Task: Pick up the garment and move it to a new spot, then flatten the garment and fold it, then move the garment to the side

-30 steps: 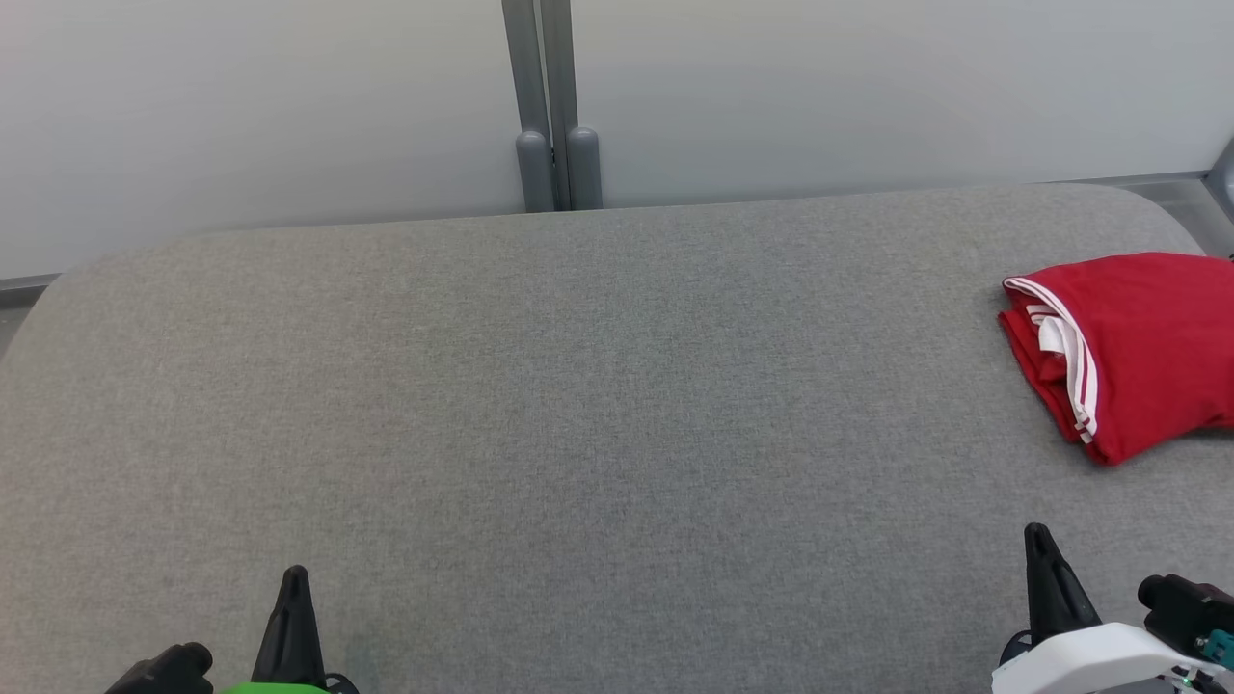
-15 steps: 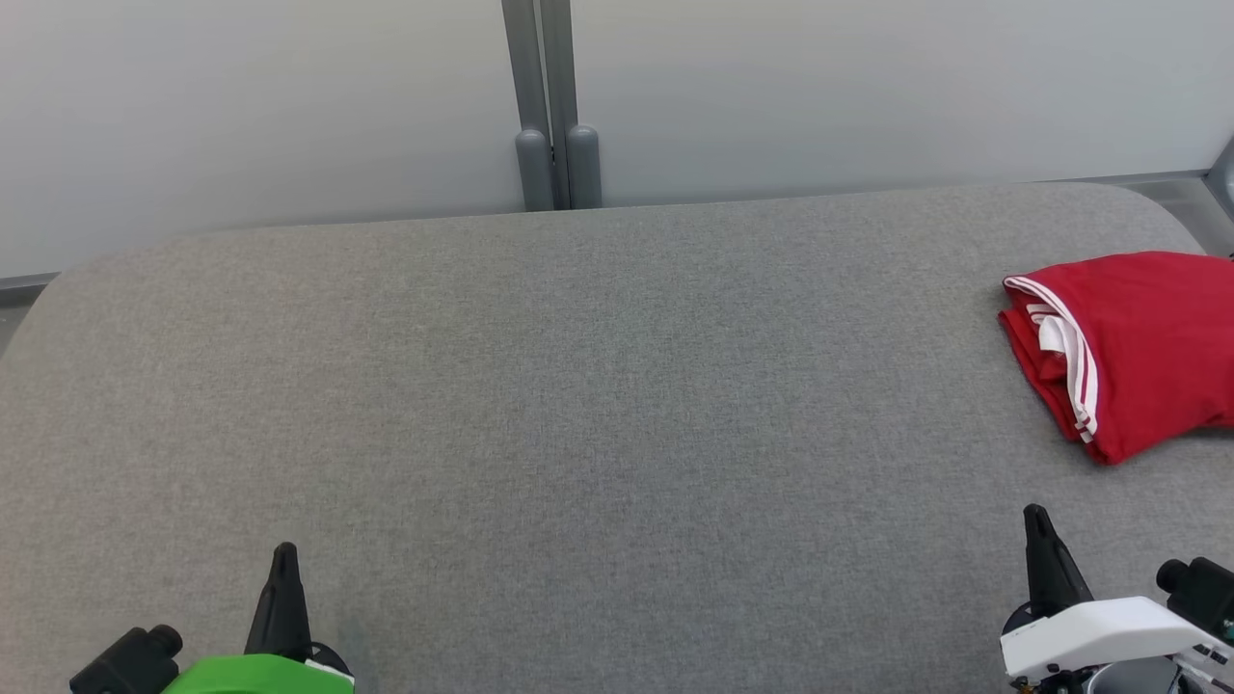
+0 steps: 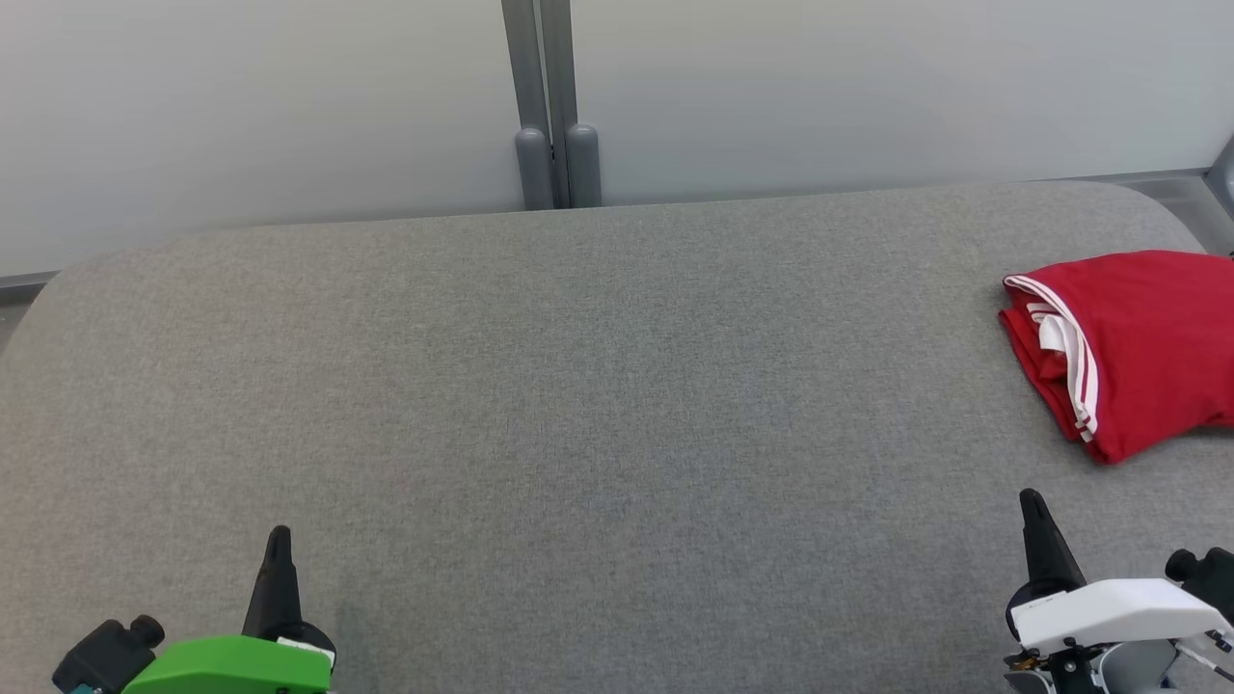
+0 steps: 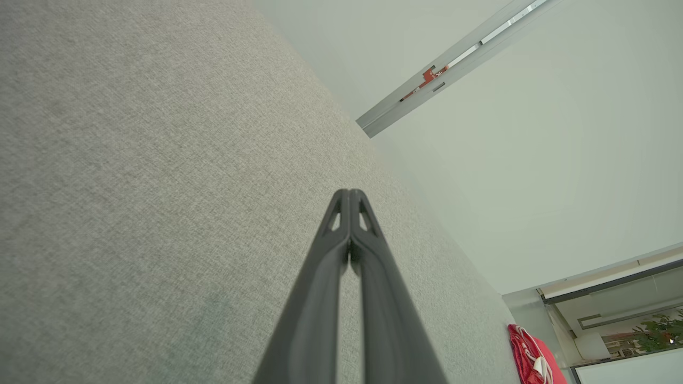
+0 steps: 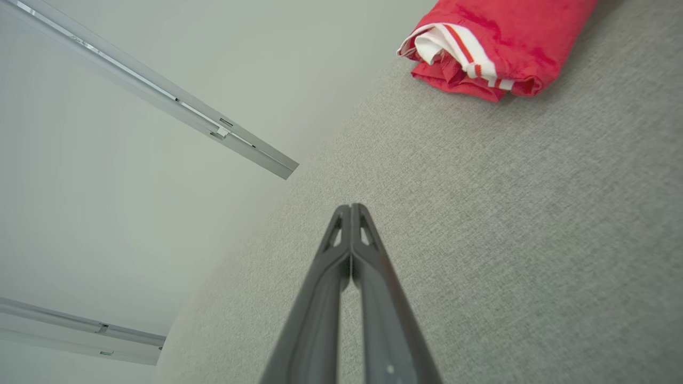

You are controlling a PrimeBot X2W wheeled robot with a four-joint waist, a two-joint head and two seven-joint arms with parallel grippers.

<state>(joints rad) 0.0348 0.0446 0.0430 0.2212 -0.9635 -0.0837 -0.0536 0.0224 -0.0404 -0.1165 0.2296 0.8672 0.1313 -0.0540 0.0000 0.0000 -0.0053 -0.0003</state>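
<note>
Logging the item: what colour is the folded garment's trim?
White with red stripes, on the folded red fabric garment; best in the right wrist view.

The tabletop is showing rough, matt woven cloth; the garment is looking soft and matt; the left gripper is showing smooth, matt plastic.

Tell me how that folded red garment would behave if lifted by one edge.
Probably floppy: the red garment is soft cloth in loose layers, so a one-edge lift would likely unfold it. Pushed on the grey fabric surface, it may bunch rather than slide.
</note>
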